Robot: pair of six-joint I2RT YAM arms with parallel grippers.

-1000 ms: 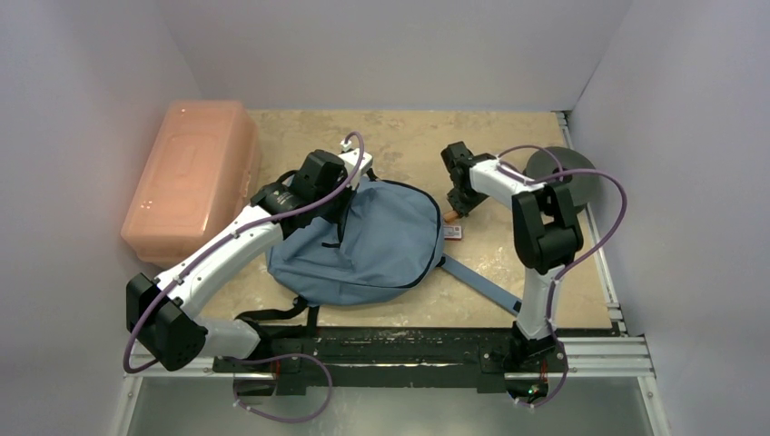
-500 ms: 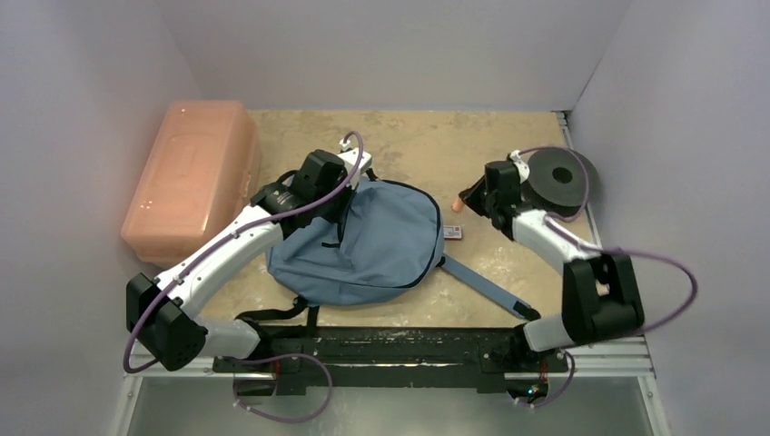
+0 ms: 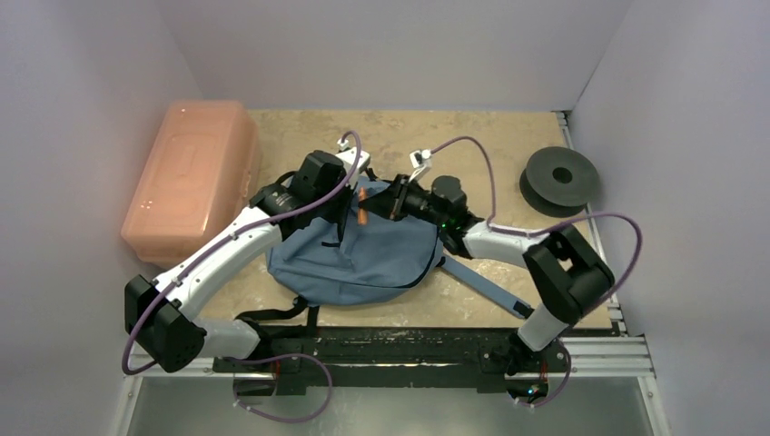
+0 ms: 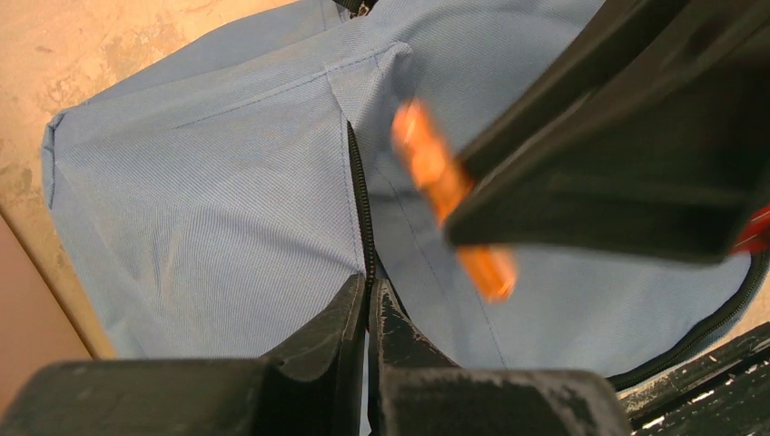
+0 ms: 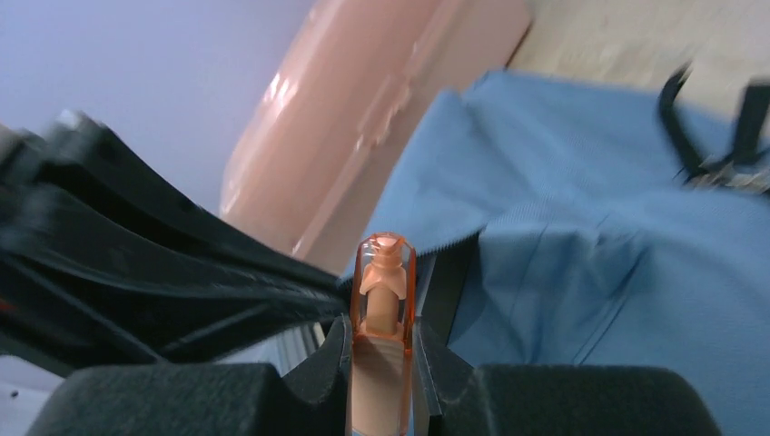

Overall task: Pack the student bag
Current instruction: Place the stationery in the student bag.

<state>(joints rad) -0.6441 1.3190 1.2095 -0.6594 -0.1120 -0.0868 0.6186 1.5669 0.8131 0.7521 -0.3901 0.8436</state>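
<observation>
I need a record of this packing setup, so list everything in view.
bag: one, blue-grey with black trim, middle of the table
marker: one, orange, held over the bag's far end
box: one, salmon-pink, far left of the table
spool: one, black, far right of the table
table: one, beige, under everything
left gripper: one, black, shut on the bag's fabric at the zipper
right gripper: one, black, shut on the marker
</observation>
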